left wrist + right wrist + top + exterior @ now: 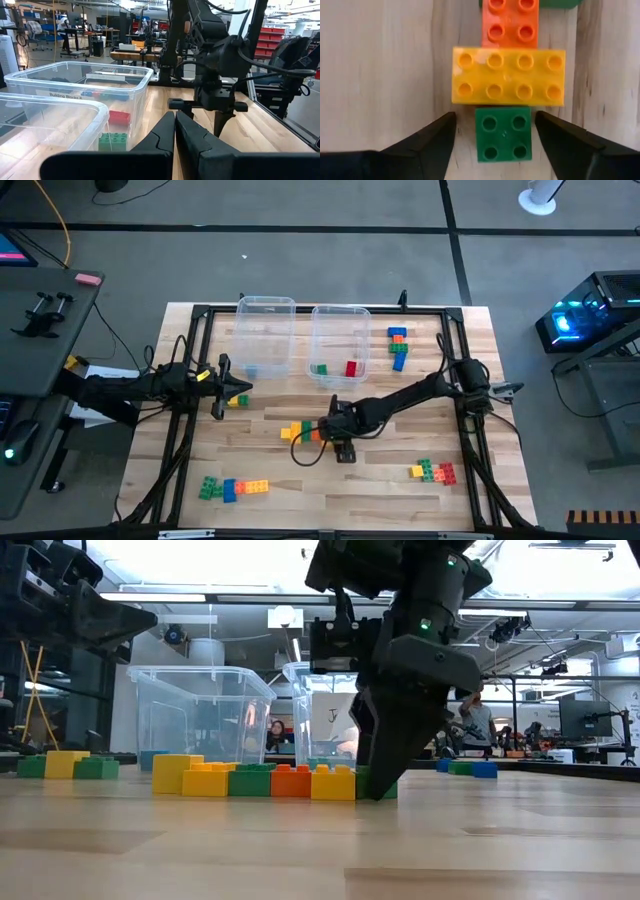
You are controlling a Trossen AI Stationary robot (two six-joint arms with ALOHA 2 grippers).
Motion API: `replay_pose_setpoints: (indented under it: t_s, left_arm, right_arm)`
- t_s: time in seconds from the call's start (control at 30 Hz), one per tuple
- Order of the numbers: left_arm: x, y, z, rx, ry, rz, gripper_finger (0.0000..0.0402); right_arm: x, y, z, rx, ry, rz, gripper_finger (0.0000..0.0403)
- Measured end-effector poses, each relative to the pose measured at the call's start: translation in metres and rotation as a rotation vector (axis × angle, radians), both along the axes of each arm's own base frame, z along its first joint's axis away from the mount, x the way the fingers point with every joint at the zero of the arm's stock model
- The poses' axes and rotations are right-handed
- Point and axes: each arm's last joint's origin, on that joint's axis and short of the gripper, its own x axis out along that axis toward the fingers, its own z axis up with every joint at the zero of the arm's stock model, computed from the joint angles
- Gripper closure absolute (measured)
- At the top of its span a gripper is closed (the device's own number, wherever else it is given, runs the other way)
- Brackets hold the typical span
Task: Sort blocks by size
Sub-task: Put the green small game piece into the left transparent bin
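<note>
A row of joined blocks [298, 430] lies mid-table: in the right wrist view a small green cube [502, 140] sits against a long yellow brick [508, 76], with an orange cube [510, 25] beyond it. My right gripper [495, 125] points steeply down over the row's end, open, one finger on each side of the green cube with a gap to each. In the low view its fingers [385, 775] reach almost to the tabletop. My left gripper [240, 387] waits shut at the table's left, pointing level.
Two clear bins [265, 330] [340, 340] stand at the far edge; the right one holds a green and a red block [352, 367]. Other block groups lie at the far right [398, 345], near right [432, 471], near left [235, 488] and by the left gripper [237, 401].
</note>
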Motion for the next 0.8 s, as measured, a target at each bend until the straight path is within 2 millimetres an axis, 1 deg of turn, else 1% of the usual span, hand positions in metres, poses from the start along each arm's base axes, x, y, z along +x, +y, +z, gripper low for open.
replay_pose_setpoints:
  t_s: [0.03,0.1,0.2,0.3,0.33,0.37,0.4,0.5,0.6,0.7,0.77,0.8]
  left_arm:
    - [0.000,0.000,0.000,0.000,0.000,-0.001,0.0398]
    - [0.000,0.000,0.000,0.000,0.001,0.000,0.0398]
    - [0.000,0.000,0.000,0.000,0.001,0.000,0.0398]
    - [0.000,0.000,0.000,0.000,0.001,0.000,0.0398]
    - [0.000,0.000,0.000,0.000,0.000,0.000,0.0398]
    - [0.000,0.000,0.000,0.000,0.001,0.000,0.0398]
    - [0.000,0.000,0.000,0.000,0.001,0.000,0.0398]
    - [0.000,0.000,0.000,0.000,0.000,0.000,0.0398]
    - [0.000,0.000,0.000,0.000,0.001,0.000,0.0398]
    - [0.000,0.000,0.000,0.000,0.000,0.000,0.0398]
    - [0.000,0.000,0.000,0.000,0.000,0.000,0.0398]
    - [0.000,0.000,0.000,0.000,0.001,0.000,0.0398]
  right_arm:
    - [0.000,0.000,0.000,-0.003,0.004,0.006,0.0152]
    - [-0.005,-0.001,0.003,-0.010,0.038,0.007,0.0192]
    - [-0.017,-0.003,0.019,0.005,0.091,0.030,0.0272]
    - [-0.029,-0.009,0.050,-0.012,0.069,0.075,0.0353]
    - [-0.031,-0.012,0.062,-0.017,0.024,0.078,0.0375]
    - [-0.032,-0.017,0.074,-0.026,-0.030,0.069,0.0389]
    - [-0.031,-0.024,0.086,-0.037,-0.095,0.043,0.0394]
    - [-0.022,-0.049,0.121,-0.046,-0.352,-0.111,0.0380]
    - [-0.006,-0.078,0.140,-0.028,-0.587,-0.253,0.0380]
    - [0.013,-0.106,0.144,0.003,-0.772,-0.360,0.0397]
    - [0.025,-0.122,0.140,0.030,-0.855,-0.419,0.0399]
    - [0.031,-0.129,0.136,0.041,-0.865,-0.446,0.0397]
